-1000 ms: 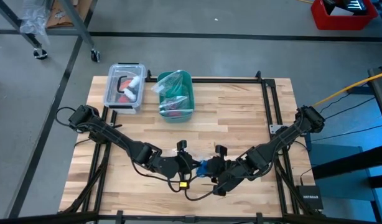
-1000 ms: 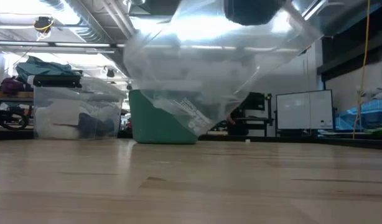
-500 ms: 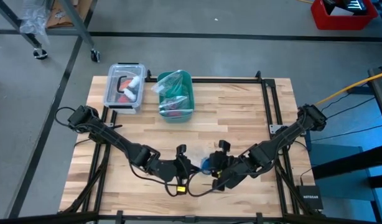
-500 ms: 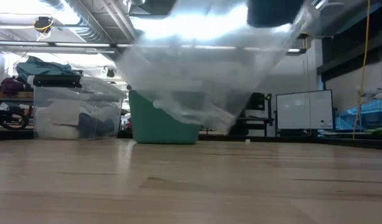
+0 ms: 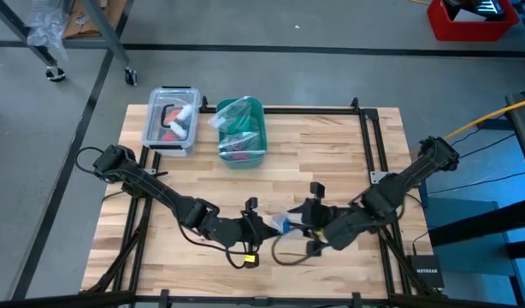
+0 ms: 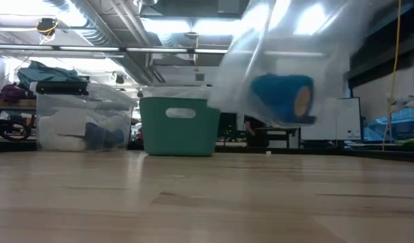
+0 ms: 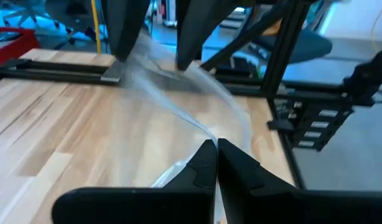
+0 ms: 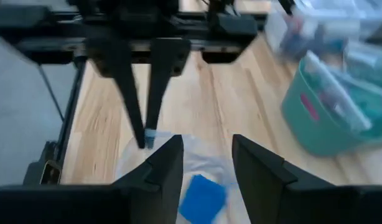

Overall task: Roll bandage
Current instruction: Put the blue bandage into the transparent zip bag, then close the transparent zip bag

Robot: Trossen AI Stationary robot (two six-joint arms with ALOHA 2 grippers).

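**Bandage roll in clear bag, near front edge**

You see the bandage (image 6: 282, 98), a blue roll lying sideways, inside a clear bag (image 5: 278, 222) lifted off the desk (image 5: 331, 145). Left gripper (image 5: 264, 228) jaws are clamped together on the bag; right gripper (image 5: 310, 224) jaws stand apart around it. Teal bin (image 5: 243, 133) and clear box (image 5: 171, 120) sit near the far-left corner.

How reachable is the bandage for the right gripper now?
Probably not directly: the bandage sits inside the clear bag pinched by the left gripper. The right gripper is open over it, but film covers it.

Light wood-plank table (image 5: 314, 141) w/ black frame; clear lidded plastic box (image 5: 170, 119) & teal plastic bin (image 5: 243, 133) are set at far edge.
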